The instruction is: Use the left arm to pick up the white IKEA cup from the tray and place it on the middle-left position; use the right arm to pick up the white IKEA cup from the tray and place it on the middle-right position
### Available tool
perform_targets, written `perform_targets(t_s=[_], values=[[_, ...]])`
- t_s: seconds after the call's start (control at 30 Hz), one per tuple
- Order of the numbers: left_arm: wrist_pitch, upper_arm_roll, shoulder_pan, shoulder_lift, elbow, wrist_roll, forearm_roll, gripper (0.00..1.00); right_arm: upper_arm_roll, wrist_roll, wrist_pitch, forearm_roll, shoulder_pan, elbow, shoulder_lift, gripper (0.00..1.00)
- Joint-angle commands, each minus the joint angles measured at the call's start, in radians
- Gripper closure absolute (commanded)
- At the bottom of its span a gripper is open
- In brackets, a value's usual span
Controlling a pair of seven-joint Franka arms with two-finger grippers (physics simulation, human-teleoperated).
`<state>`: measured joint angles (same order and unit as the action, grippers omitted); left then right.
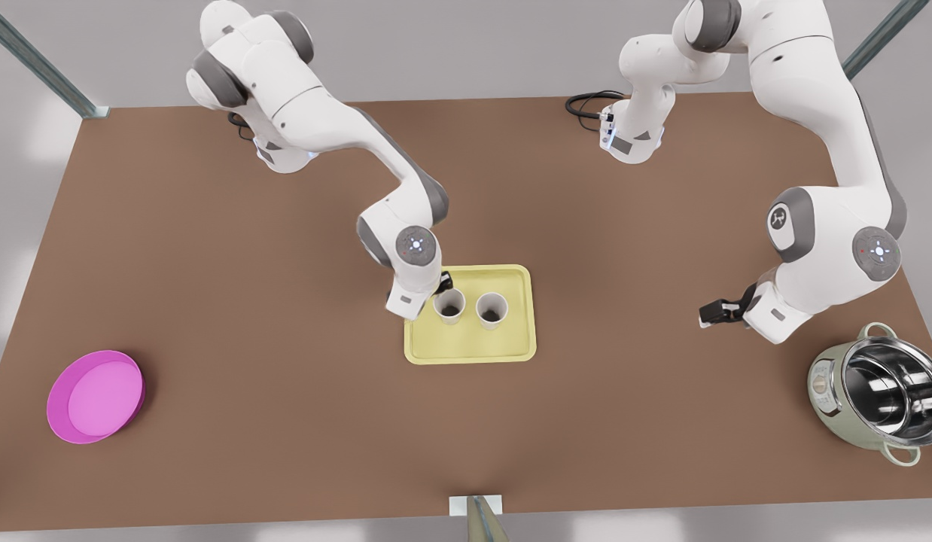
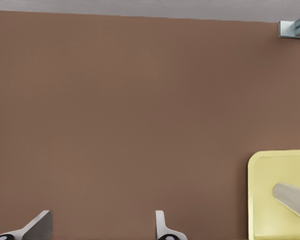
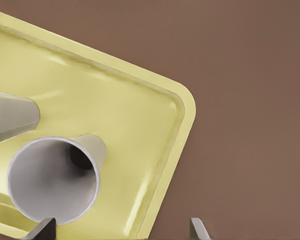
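The right arm bends down over the tray's (image 1: 470,351) corner, with the right gripper (image 1: 443,285) just beside the white cup on the front view's left (image 1: 449,306), fingers (image 3: 44,229) spread wide. Both white cups, this one and its neighbour (image 1: 491,309), stand upright side by side on the pale yellow tray. The left gripper (image 1: 716,311) waits high over bare brown table (image 1: 285,421), well apart from the tray, fingers (image 2: 162,227) parted.

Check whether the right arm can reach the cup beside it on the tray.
Probably yes: the right gripper is open close over that cup, nothing between them, though it sits toward one finger. The left gripper waits aside.
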<state>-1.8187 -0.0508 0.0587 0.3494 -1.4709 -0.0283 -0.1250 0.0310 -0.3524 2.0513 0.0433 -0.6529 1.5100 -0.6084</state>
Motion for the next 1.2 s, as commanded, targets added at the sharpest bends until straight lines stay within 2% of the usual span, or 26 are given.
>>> perform_targets(t_s=[0.0, 0.9, 1.1, 1.13, 1.17], values=[[-0.017, 0.0, 0.001, -0.001, 0.0, 0.022, 0.002, 0.0, 0.0, -0.481, 0.165, 0.0, -0.01, 0.001, -0.02, 0.0], [-0.016, 0.0, 0.0, -0.001, -0.005, 0.021, 0.001, 0.0, -0.02, -0.488, 0.171, 0.033, -0.03, 0.055, -0.063, 0.0], [-0.014, 0.0, -0.002, -0.001, -0.005, 0.021, 0.001, 0.0, -0.02, -0.461, 0.325, 0.033, -0.03, 0.065, -0.109, 0.0], [-0.014, 0.0, -0.002, -0.001, -0.005, 0.021, 0.001, 0.0, -0.02, -0.455, 0.325, 0.033, -0.03, 0.064, -0.109, 0.12], [-0.014, 0.0, -0.002, -0.001, -0.006, 0.021, 0.001, 0.0, -0.02, -0.43, 0.325, 0.033, -0.03, 0.064, -0.109, 0.28]])
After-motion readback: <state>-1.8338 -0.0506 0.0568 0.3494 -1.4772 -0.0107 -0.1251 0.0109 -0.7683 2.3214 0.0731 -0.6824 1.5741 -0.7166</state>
